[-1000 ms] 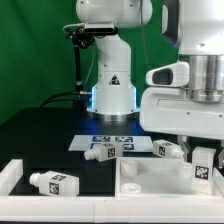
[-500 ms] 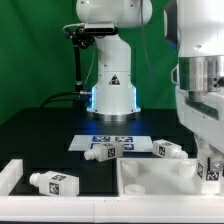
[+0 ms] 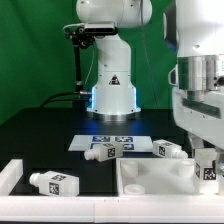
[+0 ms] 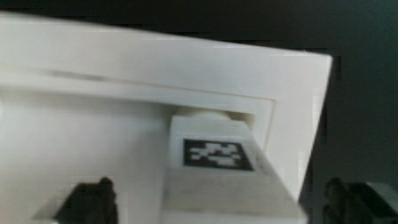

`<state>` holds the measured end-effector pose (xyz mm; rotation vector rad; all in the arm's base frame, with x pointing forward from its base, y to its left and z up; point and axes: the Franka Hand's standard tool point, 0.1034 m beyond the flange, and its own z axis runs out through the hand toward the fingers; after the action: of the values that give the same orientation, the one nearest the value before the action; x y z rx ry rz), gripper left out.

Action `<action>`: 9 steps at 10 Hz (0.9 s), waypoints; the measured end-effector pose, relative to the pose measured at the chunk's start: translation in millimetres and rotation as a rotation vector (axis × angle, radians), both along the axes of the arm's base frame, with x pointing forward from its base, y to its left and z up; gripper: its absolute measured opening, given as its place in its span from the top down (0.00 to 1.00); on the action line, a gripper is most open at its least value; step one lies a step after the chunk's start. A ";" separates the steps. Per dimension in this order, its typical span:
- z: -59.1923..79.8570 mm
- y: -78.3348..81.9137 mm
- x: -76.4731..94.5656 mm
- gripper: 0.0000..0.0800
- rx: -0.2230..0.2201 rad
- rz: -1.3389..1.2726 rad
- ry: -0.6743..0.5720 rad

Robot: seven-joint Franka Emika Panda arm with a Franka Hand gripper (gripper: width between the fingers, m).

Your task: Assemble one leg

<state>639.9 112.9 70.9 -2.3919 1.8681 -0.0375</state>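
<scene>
A leg [image 3: 208,172], a stubby white block with a square tag, stands at the corner of the white tabletop [image 3: 150,185] on the exterior view's right. In the wrist view this leg [image 4: 217,152] sits against the tabletop's raised rim [image 4: 160,60]. My gripper [image 3: 206,158] hangs right over it. Its two dark fingers straddle the leg with a gap on each side, so the gripper [image 4: 222,198] is open. Three more legs lie on the table: one at the front left [image 3: 52,182], one in the middle [image 3: 104,151], and one right of the middle [image 3: 168,149].
The marker board [image 3: 110,141] lies behind the loose legs. The arm's white base [image 3: 112,85] stands at the back centre. A white rim piece [image 3: 10,172] runs along the exterior view's left front edge.
The gripper's hand has turned and shifted toward the exterior view's right over the leg in the corner since a second ago. It has barely moved in the last half second.
</scene>
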 end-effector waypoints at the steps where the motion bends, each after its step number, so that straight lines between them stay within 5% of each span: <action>1: -0.1 2.8 -1.0 0.21 -0.016 0.216 -0.007; 5: -0.6 1.9 -1.3 0.19 -0.049 0.557 -0.027; 7: -0.3 2.3 -0.5 0.19 -0.123 0.925 -0.036; 9: 1.5 -2.8 4.2 0.19 -0.148 1.160 -0.061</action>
<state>644.1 110.1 72.4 -3.1006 0.2461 -0.1460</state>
